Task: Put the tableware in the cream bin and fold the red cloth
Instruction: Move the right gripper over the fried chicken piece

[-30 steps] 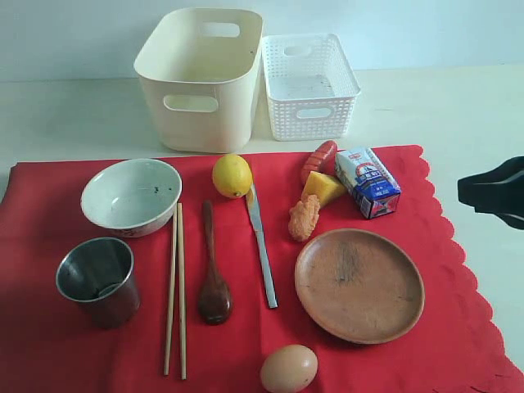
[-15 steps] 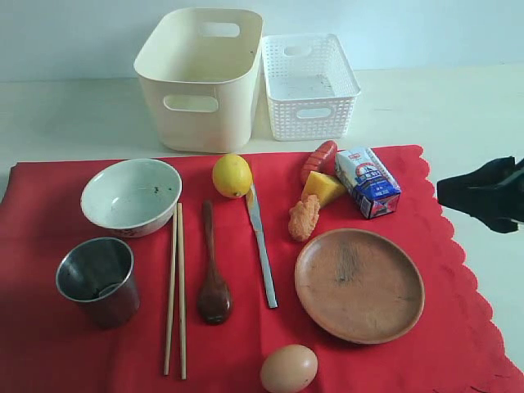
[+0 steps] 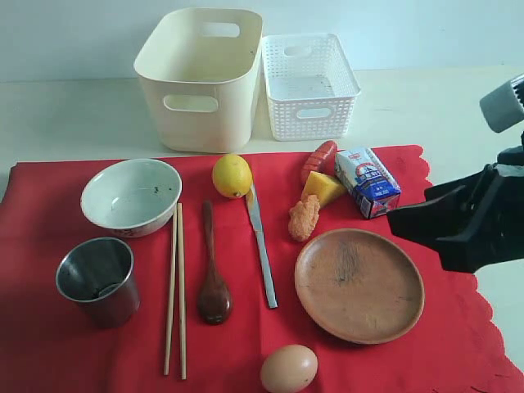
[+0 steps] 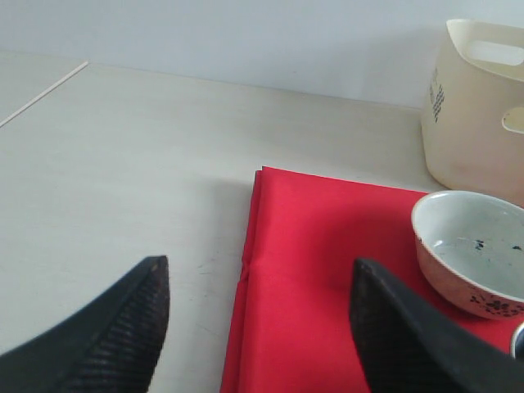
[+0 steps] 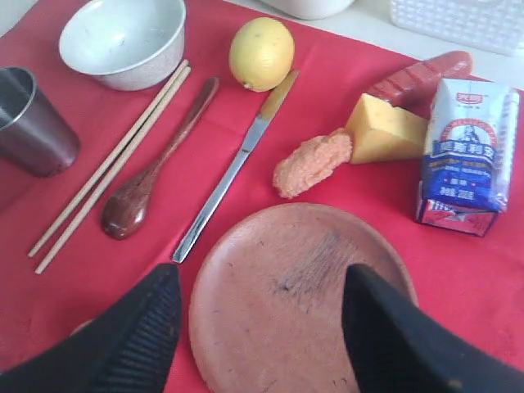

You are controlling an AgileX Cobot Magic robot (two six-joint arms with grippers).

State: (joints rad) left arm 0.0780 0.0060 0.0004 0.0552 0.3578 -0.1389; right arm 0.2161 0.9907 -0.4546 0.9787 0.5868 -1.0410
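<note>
The red cloth (image 3: 49, 344) covers the near table, with the cream bin (image 3: 201, 78) standing behind it. On the cloth lie a pale bowl (image 3: 131, 196), steel cup (image 3: 97, 281), chopsticks (image 3: 174, 286), dark spoon (image 3: 213, 278), knife (image 3: 262, 246) and brown plate (image 3: 359, 284). My right gripper (image 3: 408, 208) hangs open above the plate's right side; in the right wrist view its fingertips (image 5: 155, 303) straddle the plate (image 5: 286, 303). My left gripper (image 4: 258, 274) is open and empty over the cloth's left edge (image 4: 270, 270), near the bowl (image 4: 471, 246). It is outside the exterior view.
A white lattice basket (image 3: 309, 86) stands right of the bin. A lemon (image 3: 232, 175), sausage (image 3: 319, 160), cheese wedge (image 3: 323, 188), orange food piece (image 3: 304, 217), milk carton (image 3: 368, 182) and egg (image 3: 288, 368) also lie on the cloth.
My right gripper has come in from the right edge to above the plate's right side, and its jaws have spread wider. Nothing on the cloth has moved.
</note>
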